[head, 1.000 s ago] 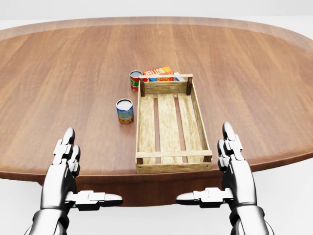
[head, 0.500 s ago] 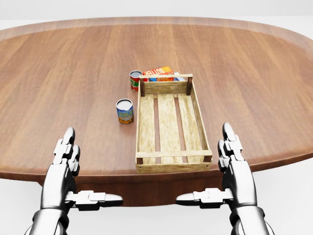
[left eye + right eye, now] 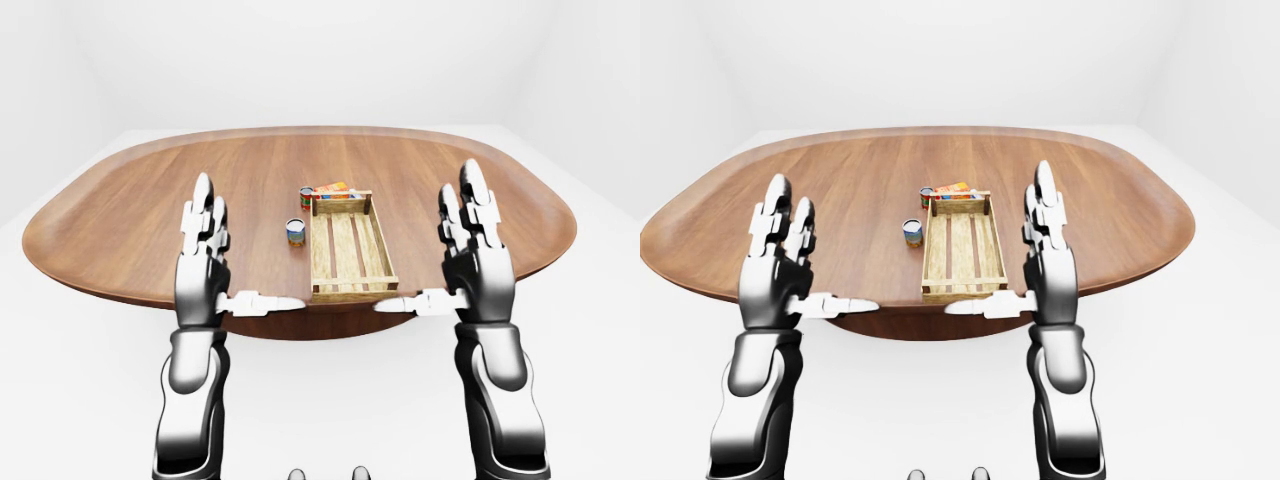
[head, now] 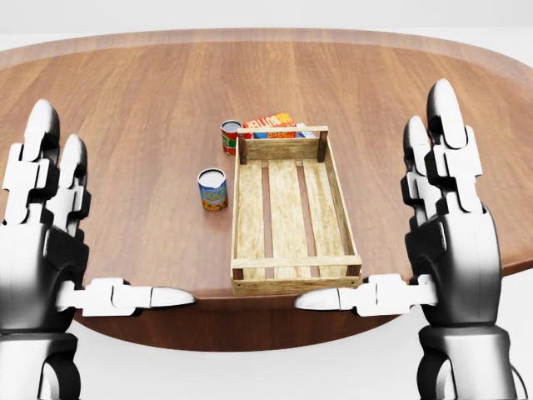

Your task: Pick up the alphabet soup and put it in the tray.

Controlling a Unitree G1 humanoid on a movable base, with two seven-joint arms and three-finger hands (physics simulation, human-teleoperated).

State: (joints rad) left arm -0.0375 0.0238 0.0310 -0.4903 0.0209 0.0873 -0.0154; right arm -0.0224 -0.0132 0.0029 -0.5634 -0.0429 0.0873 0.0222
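**Q:** What is the state of each hand?

**A:** The left hand (image 4: pixel 46 242) and the right hand (image 4: pixel 454 242) are both raised at the near edge of the table (image 4: pixel 125 125). The fingers are straight and spread apart and the thumbs point inward. Neither hand holds or touches anything.

**Q:** Where is the task object?

**A:** The alphabet soup (image 4: pixel 212 190) is judged to be the can with the blue and green label, though the label text is too small to read. It stands upright on the table, just beside the left rail of the tray (image 4: pixel 236 218) and not touching it. The tray holds nothing.

**Q:** How should the step in hand be done well?

**A:** The step is the reach. The can lies left of the tray, so the left hand has the clearer path. Keep the fingers spread until they stand on both sides of the can's wall. Close at mid-height so that the can does not tip. Approach from the view's left, away from the tray rail and from the red can (image 4: pixel 230 137) beyond it. Lift clear of the rail before carrying the can across.

**Q:** What are the counts?

**A:** There are 2 cans, 1 orange box (image 4: pixel 271 122) behind the tray's far wall, 1 tray, 1 table and 2 hands.
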